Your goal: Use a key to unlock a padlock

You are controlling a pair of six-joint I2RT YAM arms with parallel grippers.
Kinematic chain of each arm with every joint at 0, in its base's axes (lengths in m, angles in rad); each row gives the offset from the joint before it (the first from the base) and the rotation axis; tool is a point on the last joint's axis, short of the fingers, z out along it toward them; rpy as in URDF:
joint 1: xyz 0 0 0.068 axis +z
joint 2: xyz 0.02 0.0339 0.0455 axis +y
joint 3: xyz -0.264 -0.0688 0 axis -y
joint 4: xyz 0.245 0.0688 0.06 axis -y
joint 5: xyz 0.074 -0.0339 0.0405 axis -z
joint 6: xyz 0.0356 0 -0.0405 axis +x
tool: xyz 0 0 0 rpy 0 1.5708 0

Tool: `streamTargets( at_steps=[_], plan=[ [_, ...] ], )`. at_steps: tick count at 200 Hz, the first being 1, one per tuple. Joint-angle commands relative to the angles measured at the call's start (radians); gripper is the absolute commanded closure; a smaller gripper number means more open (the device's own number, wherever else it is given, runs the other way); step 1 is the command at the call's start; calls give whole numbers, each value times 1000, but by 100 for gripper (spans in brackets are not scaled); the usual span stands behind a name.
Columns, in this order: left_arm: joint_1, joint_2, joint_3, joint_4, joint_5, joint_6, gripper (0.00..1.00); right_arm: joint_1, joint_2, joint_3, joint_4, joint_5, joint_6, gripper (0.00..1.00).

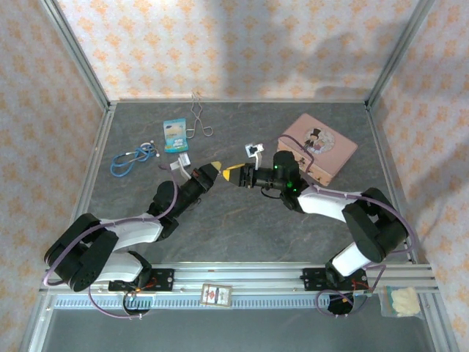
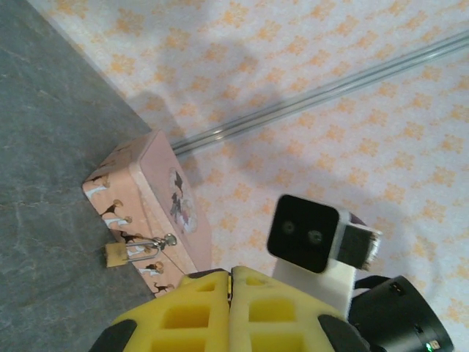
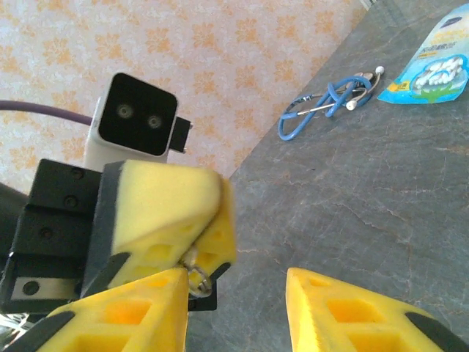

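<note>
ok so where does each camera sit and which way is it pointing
Top external: above and behind the arms, looking down at the table; both arms show whole, left gripper and right gripper nearly tip to tip.
Left wrist: on the left arm, facing the pink tin and its padlock; own shut fingers at the bottom.
Right wrist: on the right arm, facing the left gripper pinching the key, stethoscope beyond; own open fingers below.
Shared: each wrist view shows the other wrist's camera.

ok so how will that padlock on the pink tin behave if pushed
The padlock hangs hooked through the clasp of the pink tin, so it will probably swing or twist rather than hold firm. It looks small and metal, so it is likely light, hard and slick to pinch.
</note>
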Motion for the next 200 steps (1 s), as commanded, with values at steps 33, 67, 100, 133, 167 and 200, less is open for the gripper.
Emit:
streamTargets(
  at_steps=[33,67,100,133,167,200],
  plan=[
    [-26,8,13,73,-4,33,100,2,27,-2,143,-44,99,63],
    [-31,24,16,85,-11,32,100,9,44,-5,163,-84,118,66],
    [-36,33,26,81,-20,42,100,24,43,-15,169,-94,128,67],
    [-40,37,32,74,-30,52,100,29,37,-24,169,-101,140,66],
    [-47,43,33,86,-24,49,100,29,40,-22,165,-76,132,70],
    [-68,52,34,93,-21,47,100,28,60,3,198,-89,161,76]
  ],
)
